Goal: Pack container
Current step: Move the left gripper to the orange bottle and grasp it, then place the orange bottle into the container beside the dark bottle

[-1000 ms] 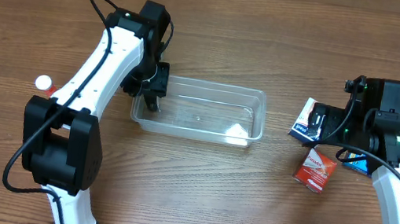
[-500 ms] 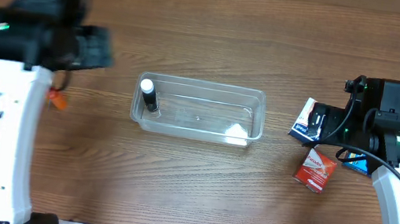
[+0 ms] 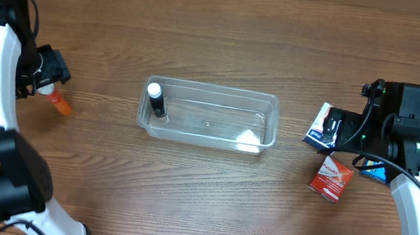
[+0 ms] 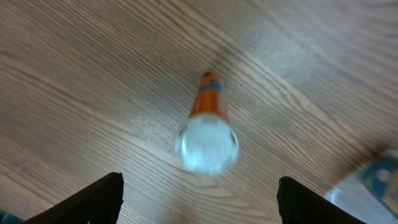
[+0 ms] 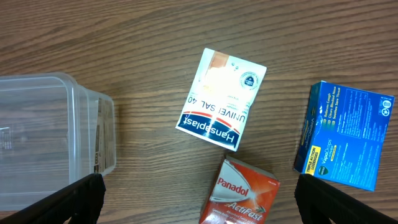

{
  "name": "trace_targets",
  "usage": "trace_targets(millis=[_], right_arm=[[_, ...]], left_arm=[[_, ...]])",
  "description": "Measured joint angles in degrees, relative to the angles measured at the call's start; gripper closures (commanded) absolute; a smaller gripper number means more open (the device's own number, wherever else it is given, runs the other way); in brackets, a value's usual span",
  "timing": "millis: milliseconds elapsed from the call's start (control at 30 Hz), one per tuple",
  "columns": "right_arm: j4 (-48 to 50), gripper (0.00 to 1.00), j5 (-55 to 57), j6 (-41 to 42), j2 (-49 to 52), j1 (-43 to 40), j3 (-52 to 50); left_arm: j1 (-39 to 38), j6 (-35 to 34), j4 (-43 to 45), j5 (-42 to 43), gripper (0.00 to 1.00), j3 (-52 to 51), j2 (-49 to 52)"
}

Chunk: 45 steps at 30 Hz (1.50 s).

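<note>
The clear plastic container [image 3: 214,88] lies mid-table, and its end shows in the right wrist view [image 5: 50,130]. A small black bottle with a white cap [image 3: 156,99] stands inside its left end. My left gripper [image 3: 51,77] is open and empty at the far left, just above an orange bottle with a pale cap [image 3: 59,102]. That bottle stands on the wood between and ahead of my left fingers [image 4: 202,208] in the left wrist view [image 4: 207,127]. My right gripper [image 3: 339,133] is open and empty above the boxes, its fingers [image 5: 199,208] wide apart.
A white and blue Hansaplast box [image 5: 221,99], a red Panadol box [image 5: 242,193] and a blue lozenge box [image 5: 345,134] lie right of the container. They also show overhead: Hansaplast box [image 3: 321,124], Panadol box [image 3: 330,179], lozenge box [image 3: 373,169]. A glare of light shows in the container's right end.
My left gripper let go of the black bottle in the container's left end and swung far left, over the orange bottle. The right arm has not moved.
</note>
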Motion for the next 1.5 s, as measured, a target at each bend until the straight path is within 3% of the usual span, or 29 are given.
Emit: trace_targets(millis=[200, 533, 800, 933, 1200, 1333, 1500], right_arm=[[-0.02, 0.00, 0.00, 0.02, 0.00, 0.00, 0.00], [-0.02, 0.00, 0.00, 0.02, 0.00, 0.00, 0.00], [0.02, 0.00, -0.02, 0.00, 0.00, 0.00, 0.00], [0.11, 0.00, -0.02, 0.00, 0.00, 0.00, 0.00], [0.17, 0.00, -0.04, 0.00, 0.00, 0.02, 0.00], [0.22, 0.00, -0.04, 0.02, 0.00, 0.00, 0.00], [0.20, 0.00, -0.48, 0.00, 0.00, 0.00, 0.00]], left_arm=[[0.00, 0.00, 1.05, 0.00, 0.26, -0.02, 7.08], [0.00, -0.37, 2.51, 0.17, 0.96, -0.04, 8.57], [-0.17, -0.22, 0.85, 2.40, 0.96, 0.00, 8.15], [-2.97, -0.24, 0.59, 5.07, 0.96, -0.42, 1.40], [-21.86, -0.24, -3.37, 8.70, 0.93, -0.39, -22.25], [-27.76, -0.26, -4.61, 9.11, 0.93, -0.61, -21.46], [-29.70, -0.26, -1.22, 9.11, 0.93, -6.05, -17.77]])
